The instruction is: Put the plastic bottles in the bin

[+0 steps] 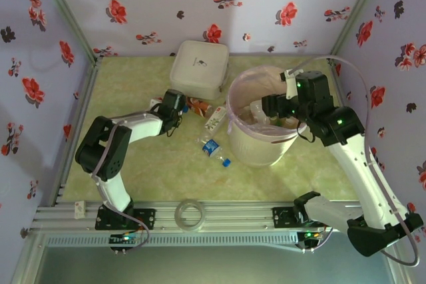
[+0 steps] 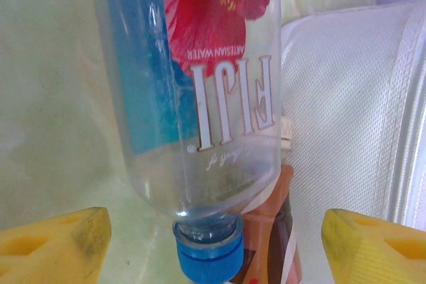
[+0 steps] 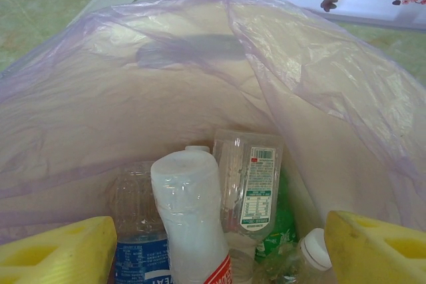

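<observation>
On the counter (image 1: 133, 164), left of the bin (image 1: 256, 147): my left pincer (image 1: 178, 108), jaws apart, clamped on nothing.
- Between its fingers (image 2: 56, 244), touching neither: one Fiji bottle (image 2: 200, 84), clear, blue cap toward me.
- Just right of it: one brown bottle (image 2: 276, 224).
- Behind them: white box (image 2: 346, 98).
- Loose on the counter between left pincer and bin: one blue-capped bottle (image 1: 214, 149) and one pale bottle (image 1: 214, 118).

Over the bin's mouth: my right pincer (image 1: 269, 106), jaws apart, empty.
- Inside the bin, within the liner (image 3: 319, 64): one white bottle (image 3: 190, 217), one clear labelled bottle (image 3: 249, 187), one blue-label bottle (image 3: 136, 247) and one green bottle (image 3: 279, 234).

At the counter's near edge: tape ring (image 1: 188, 215).
</observation>
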`<state>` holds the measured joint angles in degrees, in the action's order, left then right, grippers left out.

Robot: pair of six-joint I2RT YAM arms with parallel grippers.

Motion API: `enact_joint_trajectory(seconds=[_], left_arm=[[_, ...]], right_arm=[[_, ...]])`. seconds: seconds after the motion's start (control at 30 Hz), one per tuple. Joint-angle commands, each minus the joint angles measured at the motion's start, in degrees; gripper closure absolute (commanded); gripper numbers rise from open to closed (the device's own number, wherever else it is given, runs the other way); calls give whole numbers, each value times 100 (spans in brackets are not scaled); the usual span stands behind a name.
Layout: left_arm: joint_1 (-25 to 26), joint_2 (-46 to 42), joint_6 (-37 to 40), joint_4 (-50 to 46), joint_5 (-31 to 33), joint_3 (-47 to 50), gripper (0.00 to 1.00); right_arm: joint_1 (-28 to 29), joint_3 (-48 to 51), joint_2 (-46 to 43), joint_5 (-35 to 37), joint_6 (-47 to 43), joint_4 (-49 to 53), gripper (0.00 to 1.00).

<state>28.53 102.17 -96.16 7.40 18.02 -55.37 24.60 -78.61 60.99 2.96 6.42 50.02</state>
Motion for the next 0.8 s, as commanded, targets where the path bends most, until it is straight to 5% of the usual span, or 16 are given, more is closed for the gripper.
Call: enact_joint_trajectory(seconds=[0.0,0.3,0.77], left_arm=[[-92,210,-195,-271,260,-212,17],[-216,537,-491,-223,223,-378,19],[-267,596,-680,-165,234,-275,43]], right_arm=[[-60,63,-87,125,-96,64,18],[-146,131,-202,187,-201,68,18],[-260,139,-227,134,-262,9,18]])
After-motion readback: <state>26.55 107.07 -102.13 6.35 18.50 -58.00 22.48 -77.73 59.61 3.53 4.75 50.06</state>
